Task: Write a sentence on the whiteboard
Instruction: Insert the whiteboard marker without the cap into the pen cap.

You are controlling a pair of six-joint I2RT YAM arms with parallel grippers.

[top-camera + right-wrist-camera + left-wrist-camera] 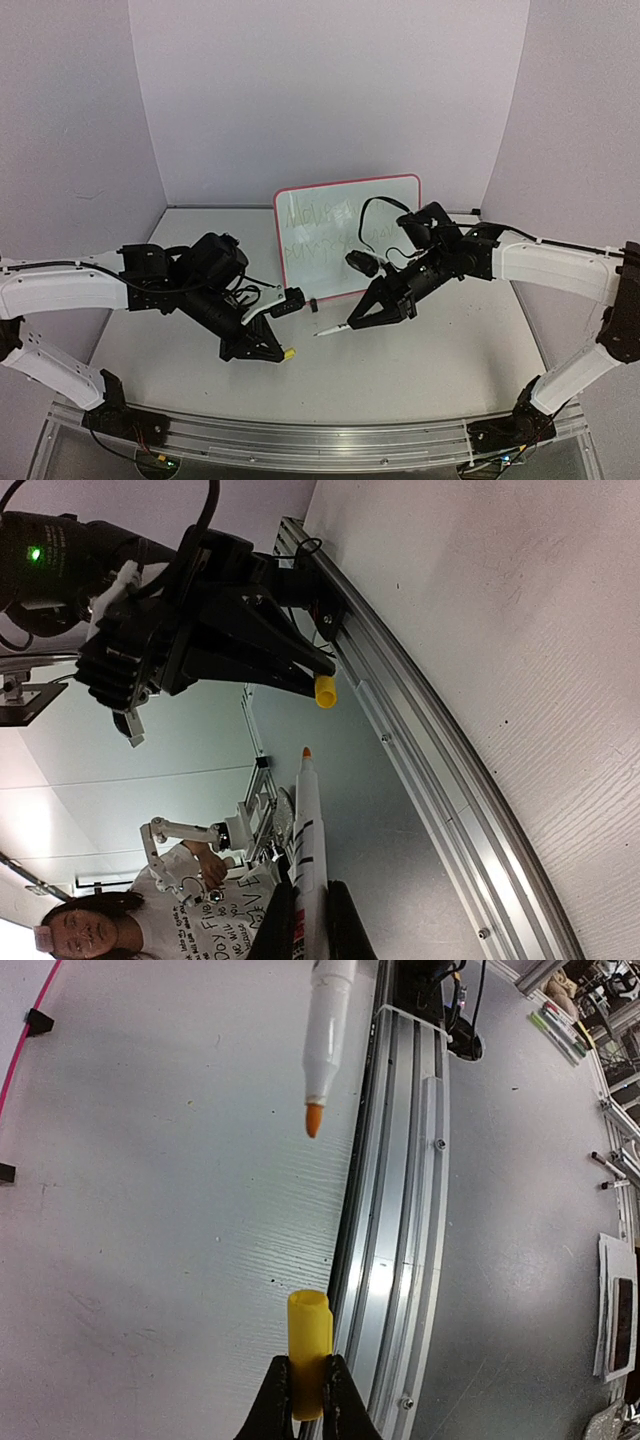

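The whiteboard point(390, 215), white with a pink-red frame, stands at the back centre on small black feet point(38, 1023). The sentence point(315, 232) is faint yellow-green writing in two lines across most of its width. My left gripper point(278, 352) is well above the table in front of the board, shut on a yellow marker cap point(310, 1345) whose open end points toward the marker. My right gripper point(362, 318) is shut on a white marker point(308, 850), held well above the table. Its orange tip point(313, 1120) faces the cap point(325, 691) across a short gap.
An aluminium rail point(300, 435) runs along the table's near edge, well below the cap point(400, 1210). Pale walls enclose the table on three sides. Beyond the rail lie spare markers point(560, 1025), and a person point(90, 930) stands there.
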